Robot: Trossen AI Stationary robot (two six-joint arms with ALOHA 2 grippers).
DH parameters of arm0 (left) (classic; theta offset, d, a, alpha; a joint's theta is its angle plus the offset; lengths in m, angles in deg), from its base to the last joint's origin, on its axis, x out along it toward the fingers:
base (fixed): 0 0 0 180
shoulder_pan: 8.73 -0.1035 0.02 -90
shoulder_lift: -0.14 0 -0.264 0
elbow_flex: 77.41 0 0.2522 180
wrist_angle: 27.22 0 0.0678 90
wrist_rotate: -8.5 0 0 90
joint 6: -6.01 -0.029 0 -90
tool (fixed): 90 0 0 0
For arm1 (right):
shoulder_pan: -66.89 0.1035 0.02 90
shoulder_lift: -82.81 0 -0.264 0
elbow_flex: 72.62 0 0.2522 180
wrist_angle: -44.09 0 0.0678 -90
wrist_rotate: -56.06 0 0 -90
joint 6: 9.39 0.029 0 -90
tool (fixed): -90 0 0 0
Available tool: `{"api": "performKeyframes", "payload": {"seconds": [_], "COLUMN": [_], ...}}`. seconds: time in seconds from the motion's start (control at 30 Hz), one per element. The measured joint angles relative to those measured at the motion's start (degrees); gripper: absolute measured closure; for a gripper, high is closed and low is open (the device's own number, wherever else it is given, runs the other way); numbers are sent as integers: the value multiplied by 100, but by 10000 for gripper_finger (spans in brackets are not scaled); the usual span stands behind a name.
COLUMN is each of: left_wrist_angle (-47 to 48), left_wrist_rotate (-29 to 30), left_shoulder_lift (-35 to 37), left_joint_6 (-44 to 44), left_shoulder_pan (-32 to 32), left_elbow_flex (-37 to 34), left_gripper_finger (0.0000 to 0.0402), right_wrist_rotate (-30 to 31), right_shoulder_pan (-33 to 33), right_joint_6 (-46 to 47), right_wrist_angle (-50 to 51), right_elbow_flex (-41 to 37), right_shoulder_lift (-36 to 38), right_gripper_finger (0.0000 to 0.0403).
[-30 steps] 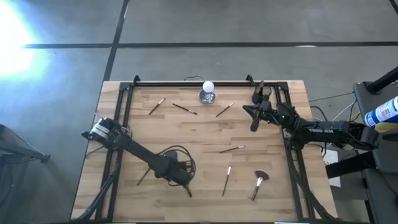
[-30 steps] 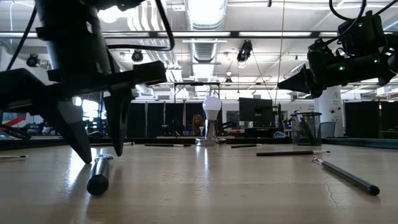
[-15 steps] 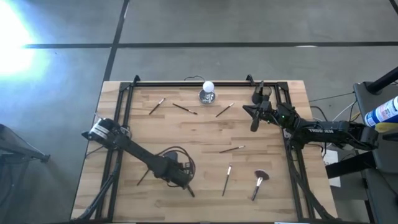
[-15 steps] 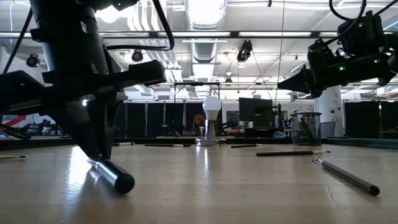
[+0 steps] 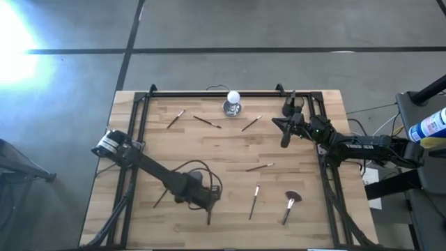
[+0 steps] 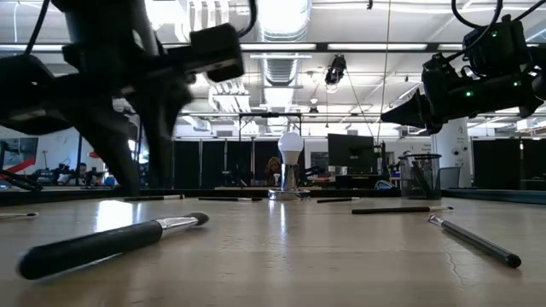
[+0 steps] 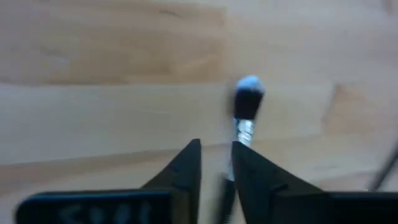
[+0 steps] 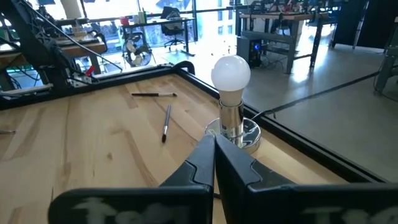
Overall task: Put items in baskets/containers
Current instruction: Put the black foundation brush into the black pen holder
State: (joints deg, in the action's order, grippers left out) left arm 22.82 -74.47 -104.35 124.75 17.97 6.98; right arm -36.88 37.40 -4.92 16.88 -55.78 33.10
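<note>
My left gripper (image 5: pixel 204 202) (image 7: pixel 216 163) hangs above the table's near middle, raised off the wood. Its fingers stand a narrow gap apart. A black-handled brush (image 5: pixel 209 216) (image 6: pixel 111 243) lies flat on the table just near of it, with its bristle end (image 7: pixel 249 99) pointing away. My right gripper (image 5: pixel 283 136) (image 8: pixel 214 149) is shut and waits in the air at the far right. The black cup (image 5: pixel 288 109) (image 6: pixel 420 175) stands beside it with brushes inside. Other brushes lie scattered: (image 5: pixel 175 118), (image 5: pixel 207 122), (image 5: pixel 251 124), (image 5: pixel 259 167), (image 5: pixel 255 201). There is also the fan brush (image 5: pixel 290 206).
A silver base with a white ball (image 5: pixel 233 103) (image 8: pixel 231 93) stands at the far middle. A black rail (image 5: pixel 216 92) frames the table's far and side edges. One more brush (image 5: pixel 160 199) lies left of my left arm. Bare wood lies in the table's middle.
My left gripper stood open astride the brush's end. It shut on that end at the table, then rose and let go. The brush has swung about and now lies flat, handle end toward the near edge. The right arm kept still.
</note>
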Motion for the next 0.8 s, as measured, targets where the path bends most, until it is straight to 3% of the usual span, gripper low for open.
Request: {"api": "performKeyframes", "payload": {"seconds": [0.2,0.37,0.57,0.8], "left_wrist_angle": [-700,-369,787,1105], "left_wrist_rotate": [66,102,85,206], "left_shoulder_lift": [-434,-774,-1235,-1486], "left_joint_6": [-322,-740,-1453,-1631], "left_shoulder_pan": [-11,-9,-24,-46], "left_elbow_flex": [3,352,1154,1285], "left_gripper_finger": [245,233,245,312], "right_wrist_rotate": [0,-1,-2,-2], "right_shoulder_pan": [2,-1,2,1], "right_joint_6": [-15,-15,-15,-13], "right_wrist_angle": [0,3,0,2], "right_elbow_flex": [0,0,-2,-25], "right_shoulder_lift": [0,0,0,0], "right_gripper_finger": [394,394,394,394]}}
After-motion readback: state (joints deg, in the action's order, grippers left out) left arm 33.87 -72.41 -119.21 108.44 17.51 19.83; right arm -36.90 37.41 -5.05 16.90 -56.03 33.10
